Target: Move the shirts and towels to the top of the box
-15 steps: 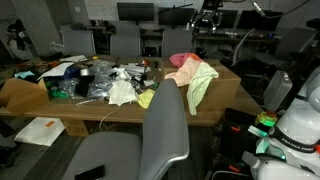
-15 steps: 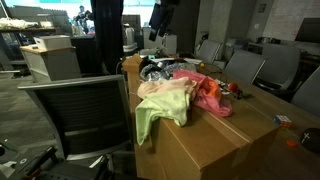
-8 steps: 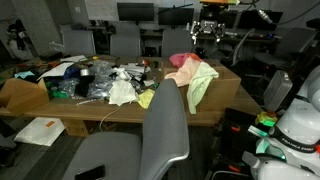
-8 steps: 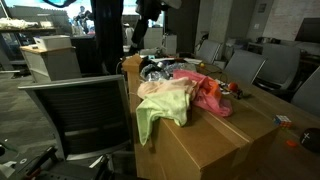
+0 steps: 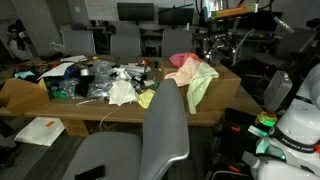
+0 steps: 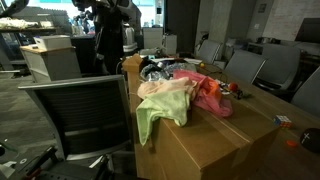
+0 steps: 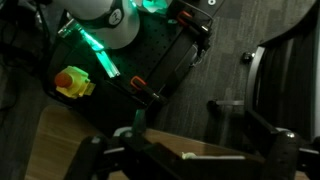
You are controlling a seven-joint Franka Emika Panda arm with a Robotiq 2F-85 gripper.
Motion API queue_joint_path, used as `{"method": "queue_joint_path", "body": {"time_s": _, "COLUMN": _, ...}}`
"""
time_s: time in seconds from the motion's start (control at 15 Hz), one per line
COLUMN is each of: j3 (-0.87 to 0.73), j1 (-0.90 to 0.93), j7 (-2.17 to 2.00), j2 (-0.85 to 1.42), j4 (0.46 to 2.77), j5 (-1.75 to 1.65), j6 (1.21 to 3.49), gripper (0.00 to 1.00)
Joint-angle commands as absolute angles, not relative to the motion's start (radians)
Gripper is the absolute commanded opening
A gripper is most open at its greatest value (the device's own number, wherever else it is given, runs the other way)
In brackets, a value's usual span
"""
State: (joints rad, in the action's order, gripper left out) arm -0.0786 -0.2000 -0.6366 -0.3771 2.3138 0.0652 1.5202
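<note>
Hangs high beyond the worktop (image 5: 228, 95) edge with jaws spread wide and empty, well apart from the green cloth (image 6: 160, 112) and pink cloth (image 6: 210, 95) heaped there.

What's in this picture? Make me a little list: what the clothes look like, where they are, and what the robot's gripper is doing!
surface: big brown box
clothes 1: green cloth, on the box top, partly hanging over the edge
clothes 2: pink cloth, on the box top, touching the green cloth
other stuff: messy pile at the far end from the clothes
robot: gripper open, holding nothing, not touching the clothes, its camera facing the floor
nearby: grey chair beside the box
</note>
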Motion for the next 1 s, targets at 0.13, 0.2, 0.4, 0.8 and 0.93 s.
{"method": "queue_joint_path", "body": {"time_s": 0.13, "j3": -0.008, "j1": -0.161, "j7": -0.515, "j2": -0.479, "j4": 2.38, "j5": -0.088, "j6": 1.552, "gripper": 1.0}}
{"method": "queue_joint_path", "body": {"time_s": 0.2, "j3": 0.001, "j1": -0.155, "j7": -0.492, "j2": -0.488, "j4": 2.386, "j5": -0.109, "j6": 1.568, "gripper": 1.0}}
{"method": "queue_joint_path", "body": {"time_s": 0.4, "j3": 0.012, "j1": -0.131, "j7": -0.4, "j2": -0.502, "j4": 2.403, "j5": -0.156, "j6": 1.612, "gripper": 1.0}}
{"method": "queue_joint_path", "body": {"time_s": 0.8, "j3": 0.006, "j1": -0.083, "j7": -0.211, "j2": -0.541, "j4": 2.456, "j5": -0.215, "j6": 1.751, "gripper": 1.0}}
{"method": "queue_joint_path", "body": {"time_s": 0.93, "j3": -0.003, "j1": -0.065, "j7": -0.153, "j2": -0.568, "j4": 2.487, "j5": -0.198, "j6": 1.813, "gripper": 1.0}}
